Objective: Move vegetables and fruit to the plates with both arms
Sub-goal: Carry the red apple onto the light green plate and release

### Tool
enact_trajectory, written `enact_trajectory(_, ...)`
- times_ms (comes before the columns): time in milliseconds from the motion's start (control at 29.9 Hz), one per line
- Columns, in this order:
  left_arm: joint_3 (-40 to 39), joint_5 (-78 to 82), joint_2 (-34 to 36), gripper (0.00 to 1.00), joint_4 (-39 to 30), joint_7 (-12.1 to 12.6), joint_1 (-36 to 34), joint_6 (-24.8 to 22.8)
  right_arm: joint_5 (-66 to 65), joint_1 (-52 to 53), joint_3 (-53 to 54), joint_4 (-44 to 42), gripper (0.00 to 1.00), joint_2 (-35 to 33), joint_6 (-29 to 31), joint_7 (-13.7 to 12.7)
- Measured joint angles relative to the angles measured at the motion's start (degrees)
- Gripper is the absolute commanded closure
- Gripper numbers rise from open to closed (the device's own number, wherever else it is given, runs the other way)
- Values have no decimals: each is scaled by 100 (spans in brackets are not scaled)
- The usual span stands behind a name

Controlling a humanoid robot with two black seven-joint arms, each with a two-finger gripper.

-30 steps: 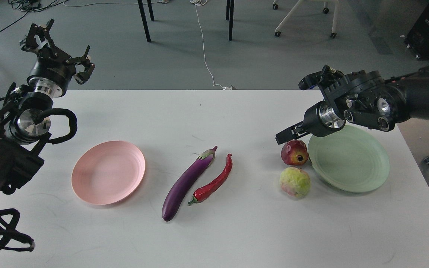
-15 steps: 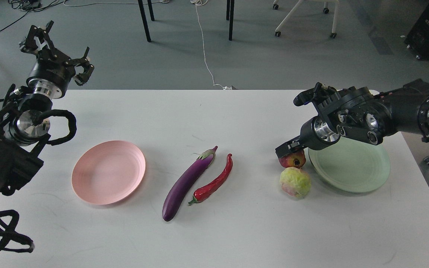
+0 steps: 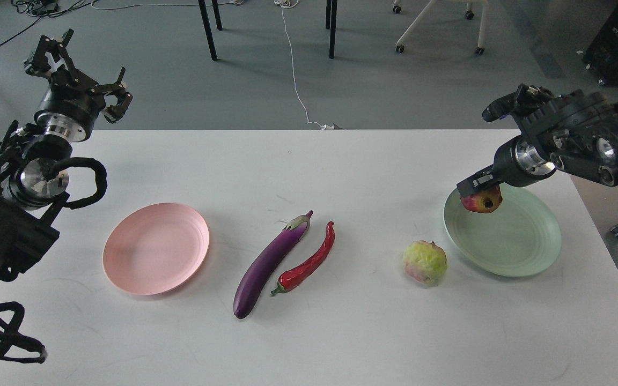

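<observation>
My right gripper is shut on the dark red pomegranate and holds it in the air above the left part of the mint green plate. The bumpy yellow-green fruit lies on the table just left of that plate. The purple eggplant and the red chili pepper lie side by side at the table's middle. The pink plate sits empty on the left. My left gripper is raised past the table's far left corner, fingers spread, empty.
The white table ends close behind the right plate and at its right side. Beyond the far edge are table legs, a white cable and a wheeled chair base on the grey floor.
My right gripper closed on the pomegranate beside the green plate, lifted it and carried it right, over the plate. My left arm only shifted slightly.
</observation>
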Motion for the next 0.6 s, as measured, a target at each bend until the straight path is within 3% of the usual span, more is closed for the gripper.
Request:
enact_trajectory(100,0,0,-11,2,-14,1,0,5,-80,-261,-122,-54,44,-144,-171,-99)
enact_trajectory(167,0,0,-26,2,-19,1,0,8,-92,-400,-203,-133,27,-182,-273,-134)
enact_trajectory(234,0,0,-32,2,-19,2,0,9,-100,-516,-243,-231,0,-199,-360,-147)
enact_trajectory(602,0,0,-10,2,-19,2,0,2,-120,-476,-237,-423,1,-188,-473,-147)
